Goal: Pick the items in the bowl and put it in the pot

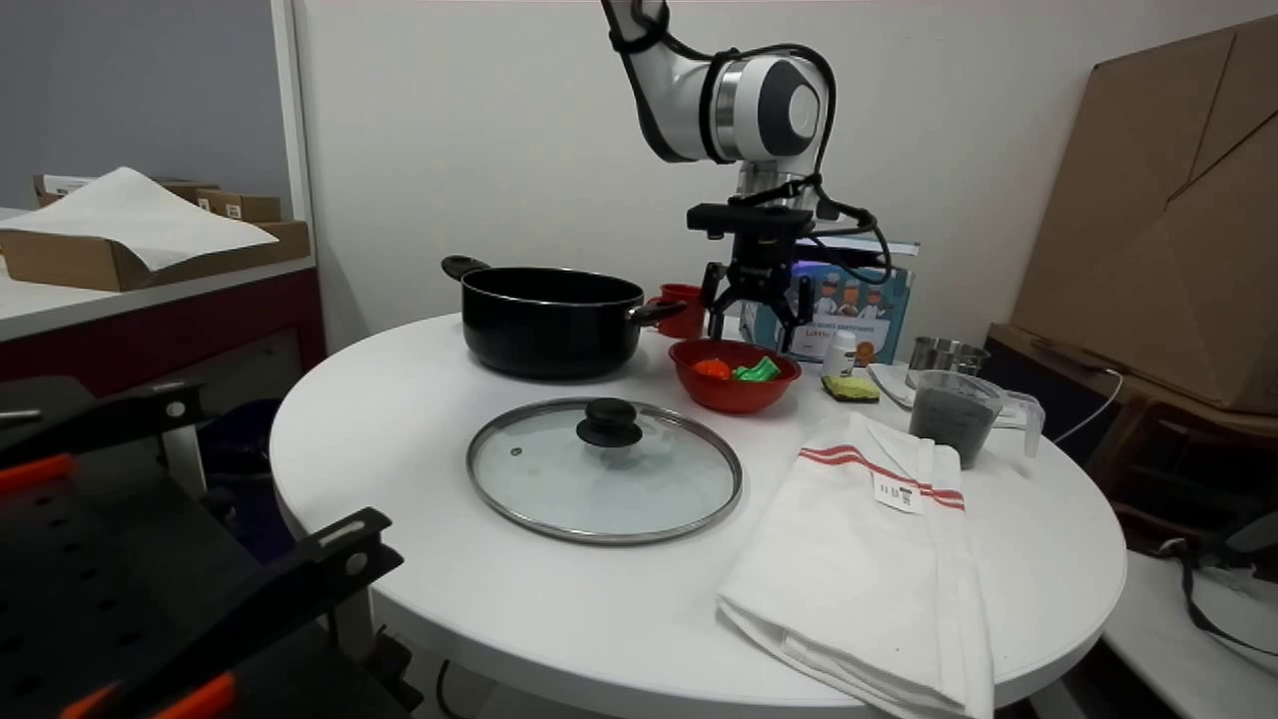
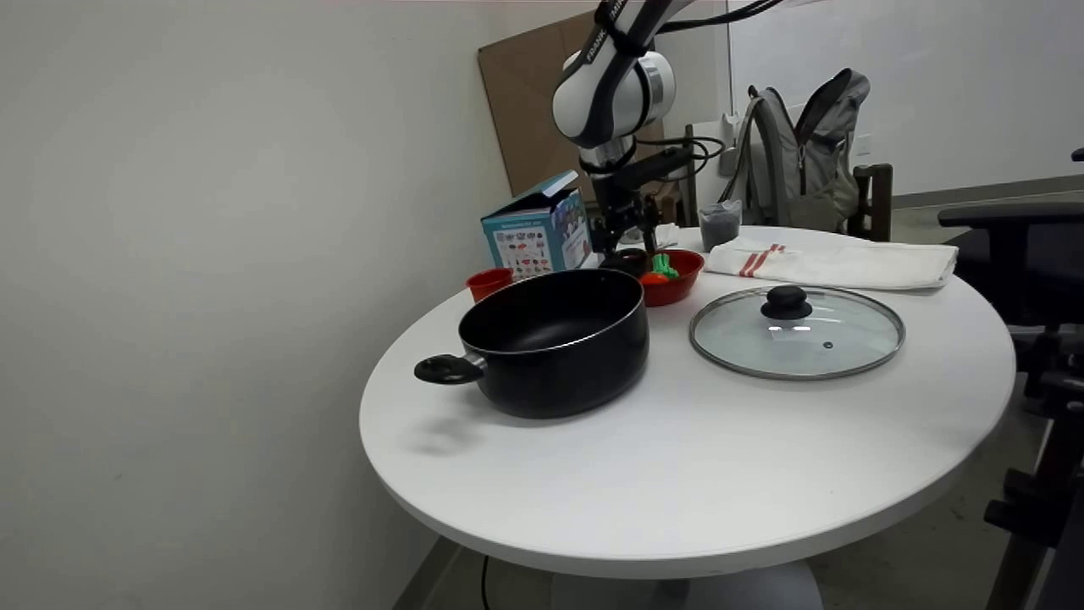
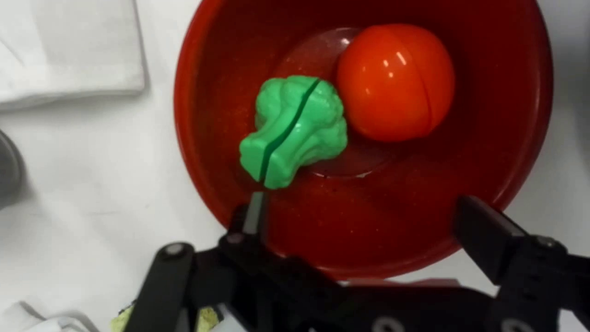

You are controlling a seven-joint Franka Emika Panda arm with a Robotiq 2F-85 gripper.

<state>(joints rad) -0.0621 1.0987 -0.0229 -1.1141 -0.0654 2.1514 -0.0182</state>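
I count one pot, two items in one bowl, gripper spread at wrist-view bottom, arm lettered "FRANKA"

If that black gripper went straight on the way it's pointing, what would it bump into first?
Probably the red bowl: the gripper points down, overlapping the bowl's rim in the wrist view. The green toy lies close too, and depth is unclear.

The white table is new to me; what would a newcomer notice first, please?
The black pot likely catches the eye first, uncovered on the white table, its glass lid lying apart. Next comes the red bowl near the open gripper, with a green broccoli-shaped piece and a round orange piece inside.
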